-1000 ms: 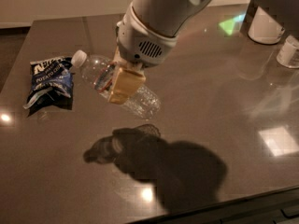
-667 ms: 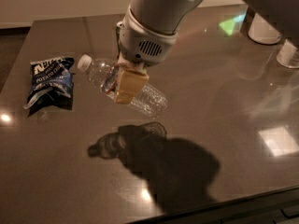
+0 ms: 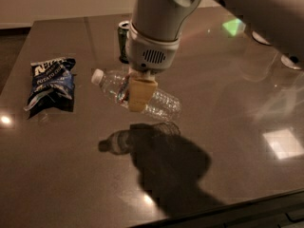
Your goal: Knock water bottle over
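The water bottle (image 3: 160,103) is clear and ribbed with a white cap (image 3: 97,75). It lies nearly level, cap to the left, held above the dark table (image 3: 228,127); its shadow falls on the table below it. My gripper (image 3: 135,99) comes down from above and is opening around the bottle's middle, with a tan finger pad (image 3: 138,93) across the front of it.
A green soda can (image 3: 123,41) stands behind the gripper, partly hidden by the arm. A blue chip bag (image 3: 50,82) lies at the left. Pale containers (image 3: 290,60) show at the far right edge. The table's front edge runs along the bottom right.
The bottle, still in the gripper, has moved a little to the right and away from the chip bag. The green can now shows behind the arm.
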Motion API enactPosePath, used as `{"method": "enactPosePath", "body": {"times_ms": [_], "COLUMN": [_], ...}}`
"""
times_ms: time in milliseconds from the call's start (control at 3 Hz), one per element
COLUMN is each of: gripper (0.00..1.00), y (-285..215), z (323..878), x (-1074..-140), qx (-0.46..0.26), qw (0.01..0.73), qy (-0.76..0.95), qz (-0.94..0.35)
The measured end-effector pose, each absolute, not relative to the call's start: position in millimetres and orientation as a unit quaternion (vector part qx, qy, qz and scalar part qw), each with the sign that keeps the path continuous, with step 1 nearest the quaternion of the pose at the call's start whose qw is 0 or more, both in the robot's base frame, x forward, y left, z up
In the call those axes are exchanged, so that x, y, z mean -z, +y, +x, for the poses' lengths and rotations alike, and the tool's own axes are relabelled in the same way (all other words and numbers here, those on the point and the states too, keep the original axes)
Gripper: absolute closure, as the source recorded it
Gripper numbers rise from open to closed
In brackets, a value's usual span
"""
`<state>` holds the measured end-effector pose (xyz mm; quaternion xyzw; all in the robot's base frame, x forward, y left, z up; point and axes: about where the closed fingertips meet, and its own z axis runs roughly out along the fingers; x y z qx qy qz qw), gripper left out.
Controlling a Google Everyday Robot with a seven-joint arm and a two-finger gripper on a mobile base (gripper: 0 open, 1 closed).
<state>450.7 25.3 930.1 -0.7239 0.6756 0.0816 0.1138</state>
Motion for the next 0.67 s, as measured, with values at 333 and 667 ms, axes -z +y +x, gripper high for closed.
{"method": "enactPosePath", "body": {"times_ms": [333, 667], "gripper": [0.35, 0.12], "y": [18.7, 12.4], "z": [452.6, 455.1], "x": [-920.0, -911.5], "qx": [-0.062, -0.05], "qw": [0.087, 0.069], "qy": [0.68, 0.684], "qz": [-0.726, -0.724]}}
